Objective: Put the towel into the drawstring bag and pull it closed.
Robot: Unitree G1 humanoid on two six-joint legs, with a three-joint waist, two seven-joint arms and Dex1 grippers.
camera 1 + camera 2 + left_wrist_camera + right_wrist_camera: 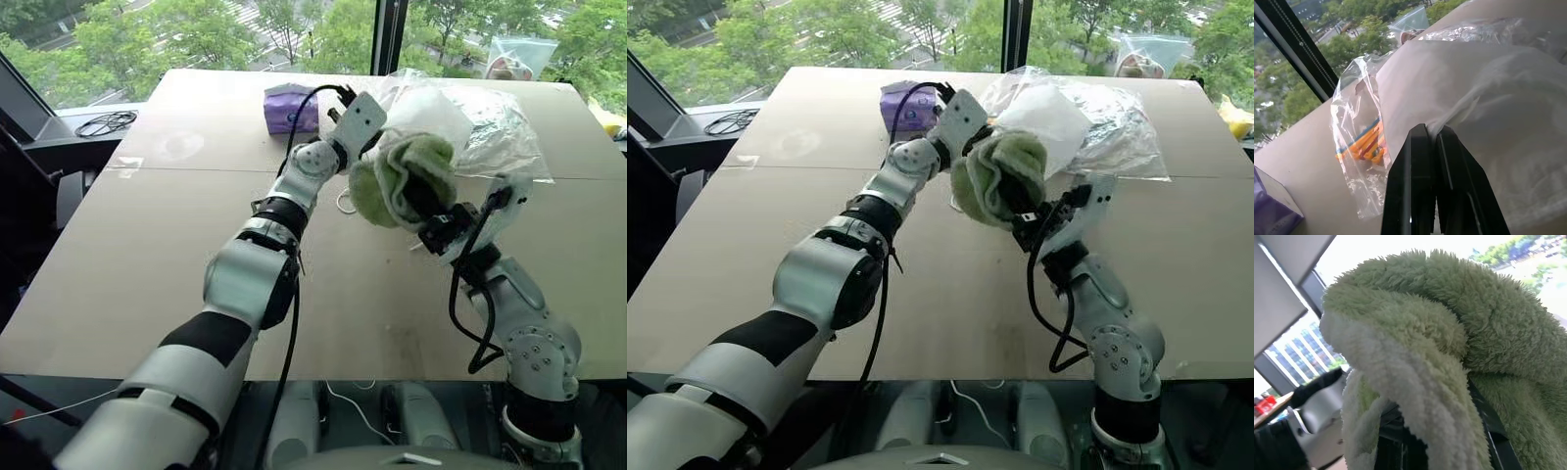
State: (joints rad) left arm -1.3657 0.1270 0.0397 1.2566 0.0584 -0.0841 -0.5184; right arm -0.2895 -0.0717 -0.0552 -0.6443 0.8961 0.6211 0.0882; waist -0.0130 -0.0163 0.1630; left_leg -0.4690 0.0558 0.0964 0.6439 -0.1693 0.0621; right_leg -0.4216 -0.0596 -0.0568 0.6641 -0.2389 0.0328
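Behind the wide beige table (147,255) stand large windows with green trees outside, and a dark window post rises at the far edge.

Both arms are lifted over the far half of the table. The right gripper (423,208) is mostly hidden: the towel (407,176), light green and fluffy, hangs folded over its fingers, and in the right wrist view the cloth (1440,347) covers nearly everything, so only dark parts of the fingers show under it. Its jaws are closed on the towel and hold it up in the air.

Just beside the towel, on the far side of the right jaws, is the drawstring bag (431,113), white and thin. The left gripper (1436,161) has its two black fingers pressed together, and the left wrist view shows a fold of the white fabric (1474,93) pinched between them. From the head views this grip cannot be made out, because the left wrist and the towel stand in front of it. The cords of the bag are hard to find.

Behind the white bag lies a clear plastic bag (1359,142); the left wrist view shows orange and coloured items inside it. A purple tissue pack (290,108) sits on the table past the left jaws.
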